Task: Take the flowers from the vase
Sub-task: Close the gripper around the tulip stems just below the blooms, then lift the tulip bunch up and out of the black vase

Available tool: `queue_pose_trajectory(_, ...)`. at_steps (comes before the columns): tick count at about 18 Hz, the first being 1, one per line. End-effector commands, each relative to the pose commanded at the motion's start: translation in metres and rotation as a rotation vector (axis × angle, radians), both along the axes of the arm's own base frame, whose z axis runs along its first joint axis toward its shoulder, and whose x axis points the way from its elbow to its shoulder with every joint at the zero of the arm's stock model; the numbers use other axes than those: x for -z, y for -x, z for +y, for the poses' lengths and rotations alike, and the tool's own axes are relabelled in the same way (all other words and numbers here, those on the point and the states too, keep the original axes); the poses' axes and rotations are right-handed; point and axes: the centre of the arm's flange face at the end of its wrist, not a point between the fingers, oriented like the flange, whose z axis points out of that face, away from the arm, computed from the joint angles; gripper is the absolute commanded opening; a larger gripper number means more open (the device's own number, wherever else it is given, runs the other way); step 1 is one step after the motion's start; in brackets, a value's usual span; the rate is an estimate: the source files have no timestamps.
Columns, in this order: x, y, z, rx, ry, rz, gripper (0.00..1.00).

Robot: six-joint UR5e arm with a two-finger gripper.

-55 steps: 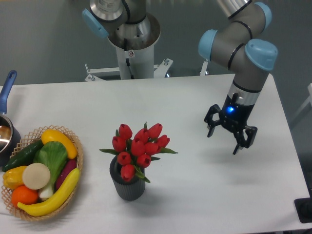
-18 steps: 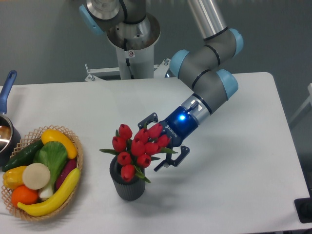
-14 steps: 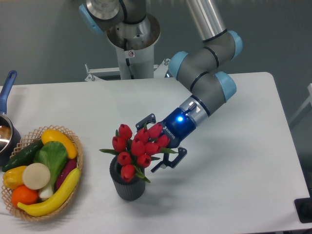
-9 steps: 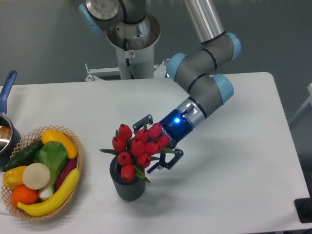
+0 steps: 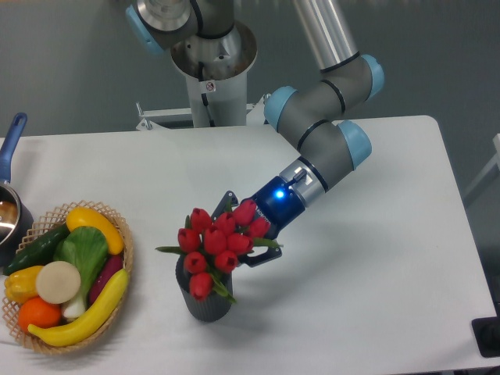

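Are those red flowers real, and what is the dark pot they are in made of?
The flowers look fake, probably plastic: every head is the same smooth, even red. The vase looks like matte dark grey plastic or ceramic with fine ribs; I cannot tell which.

No words or numbers can be read here. A small white sticker with a red mark sits on the robot's grey base post, but it is too tiny and blurry to make out what it says.
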Motion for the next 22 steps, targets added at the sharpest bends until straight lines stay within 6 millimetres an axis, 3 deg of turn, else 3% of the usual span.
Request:
queue_pose_trajectory(2,-0.001,0.001,-0.001,-0.002,-0.001,0.001,0.14)
queue_pose_trajectory(12,-0.021,0.004,-0.004,-0.02,-0.041,-0.062,0.14)
queue_pose_trajectory(19,-0.071,0.028,0.0,-0.074,0.011,-0.179,0.14)
queue_pose_trajectory(22,-0.075,0.033,-0.004,-0.088,0.017,-0.195,0.14)
